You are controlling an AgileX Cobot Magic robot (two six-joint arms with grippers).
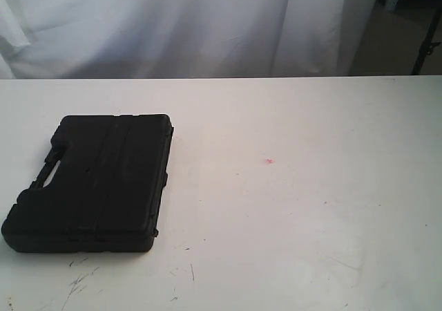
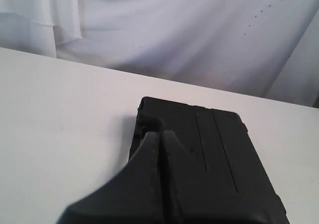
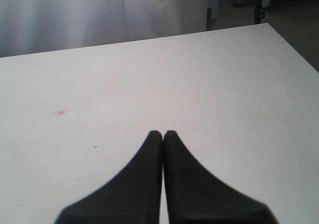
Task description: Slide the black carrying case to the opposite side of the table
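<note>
The black carrying case (image 1: 97,181) lies flat on the left part of the white table (image 1: 297,207), its handle slot on its left side. Neither arm shows in the exterior view. In the left wrist view my left gripper (image 2: 161,133) is shut with nothing in it, its tips seen against the handle side of the case (image 2: 219,159). My right gripper (image 3: 163,133) is also shut and empty, hanging over bare table (image 3: 224,84) with the case out of its view.
A small pink spot (image 1: 268,162) marks the table's middle. Dark scratches (image 1: 79,280) lie near the front left edge. A white curtain (image 1: 173,21) hangs behind the table; a dark stand (image 1: 425,45) is at the far right.
</note>
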